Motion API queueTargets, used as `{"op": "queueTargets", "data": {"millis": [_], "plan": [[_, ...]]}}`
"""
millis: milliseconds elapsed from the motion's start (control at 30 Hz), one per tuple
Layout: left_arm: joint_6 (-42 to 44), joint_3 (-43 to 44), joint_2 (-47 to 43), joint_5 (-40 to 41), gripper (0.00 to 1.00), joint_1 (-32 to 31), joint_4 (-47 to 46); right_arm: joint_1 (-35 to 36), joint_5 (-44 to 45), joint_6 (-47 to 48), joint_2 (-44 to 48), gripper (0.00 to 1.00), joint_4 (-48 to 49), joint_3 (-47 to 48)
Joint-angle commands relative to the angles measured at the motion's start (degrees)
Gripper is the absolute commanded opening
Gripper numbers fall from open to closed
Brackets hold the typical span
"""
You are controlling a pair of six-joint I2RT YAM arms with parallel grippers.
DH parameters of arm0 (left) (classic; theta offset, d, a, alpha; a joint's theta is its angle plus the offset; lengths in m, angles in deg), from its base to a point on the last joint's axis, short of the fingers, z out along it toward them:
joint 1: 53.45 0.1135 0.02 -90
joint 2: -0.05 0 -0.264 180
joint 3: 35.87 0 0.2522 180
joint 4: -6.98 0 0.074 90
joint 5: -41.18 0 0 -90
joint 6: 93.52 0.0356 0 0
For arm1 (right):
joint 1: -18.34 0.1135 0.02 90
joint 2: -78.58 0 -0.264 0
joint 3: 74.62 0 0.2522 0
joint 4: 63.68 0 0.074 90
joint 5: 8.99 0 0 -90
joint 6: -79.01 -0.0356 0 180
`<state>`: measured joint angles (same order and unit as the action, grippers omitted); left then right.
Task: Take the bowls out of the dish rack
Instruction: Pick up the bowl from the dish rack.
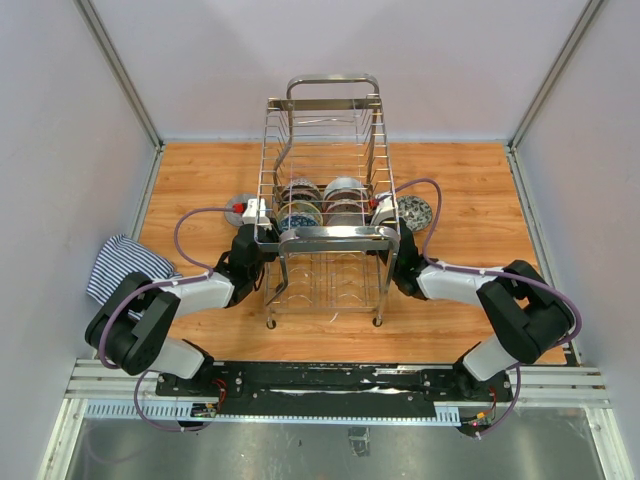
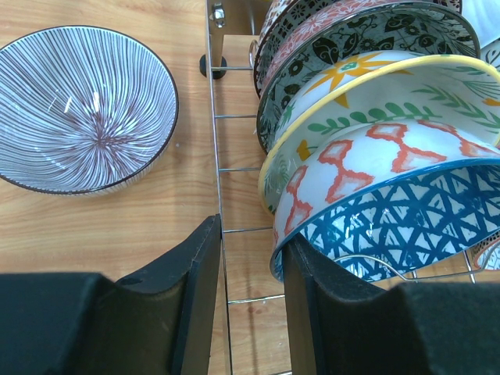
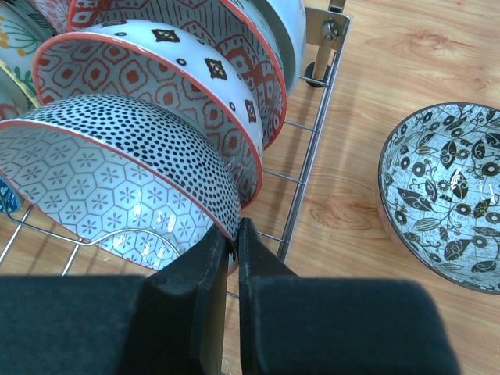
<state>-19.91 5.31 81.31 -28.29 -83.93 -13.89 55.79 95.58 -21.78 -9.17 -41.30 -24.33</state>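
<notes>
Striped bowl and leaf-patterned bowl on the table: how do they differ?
The striped bowl has fine dark radial lines; the leaf-patterned bowl has dark leaves and flowers on pale blue. The striped bowl sits left of the dish rack, the leaf-patterned bowl right. Both rest upright.

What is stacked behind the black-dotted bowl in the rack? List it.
Behind the black-dotted bowl stand a red-lattice bowl, another red-patterned bowl, then a pale blue bowl. Their lower halves are covered.
</notes>
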Motion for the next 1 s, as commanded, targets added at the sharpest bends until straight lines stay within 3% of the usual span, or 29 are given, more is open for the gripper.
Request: {"op": "queueTargets", "data": {"millis": [0,967], "plan": [[-2.0,0.4,-2.1,-0.6,0.01,-0.8,-4.1,0.9,0.0,-1.6,2.2,0.01,4.0,-0.6],[-1.1,-1.2,-3.3,3.2,0.01,-1.2,-10.1,0.9,1.8,-2.9,1.3,0.01,8.7,-0.7]]}}
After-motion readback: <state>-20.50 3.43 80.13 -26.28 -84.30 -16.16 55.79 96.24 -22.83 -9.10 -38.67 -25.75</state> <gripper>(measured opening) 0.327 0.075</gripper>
